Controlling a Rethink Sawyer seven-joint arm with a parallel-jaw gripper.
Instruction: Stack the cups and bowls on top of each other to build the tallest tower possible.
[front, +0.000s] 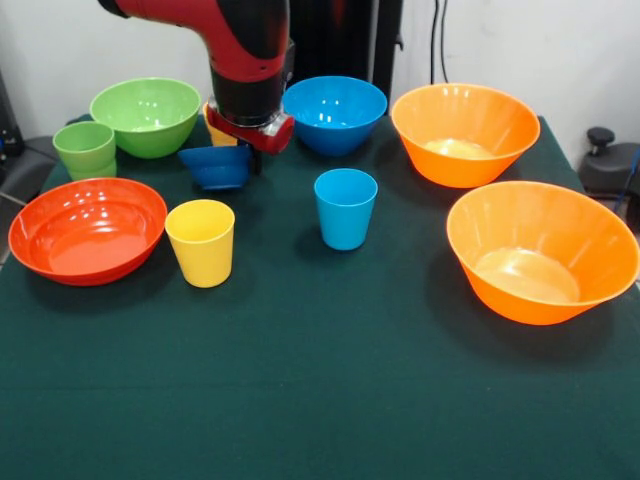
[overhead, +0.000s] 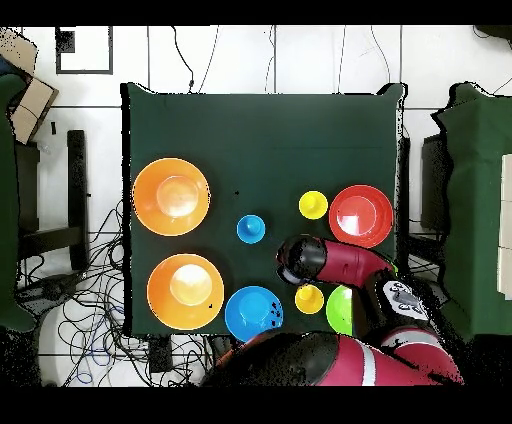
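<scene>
My gripper (front: 240, 140) sits low over the small dark blue bowl (front: 217, 166), which hangs tilted just under my wrist, between the green bowl (front: 146, 115) and the medium light blue bowl (front: 334, 113). My fingers are hidden behind the wrist housing, so I cannot tell how wide they stand or whether they really have the bowl's rim; its tilt suggests to me that it is lifted on one side. Nothing is stacked yet: the red-orange bowl (front: 88, 229), the two large orange bowls (front: 464, 132) and the cups all stand apart on the green cloth (front: 320, 400). A yellow cup (front: 201, 242) and the light blue cup (front: 345, 208) stand in front of me, the green cup (front: 85, 149) sits beside the green bowl, and a second yellow cup (overhead: 309, 298) is tucked just behind my wrist. I judge these pieces light, stiff and slick, so a pinch across the thin rim wall seems the surest hold, with a gentle release.
</scene>
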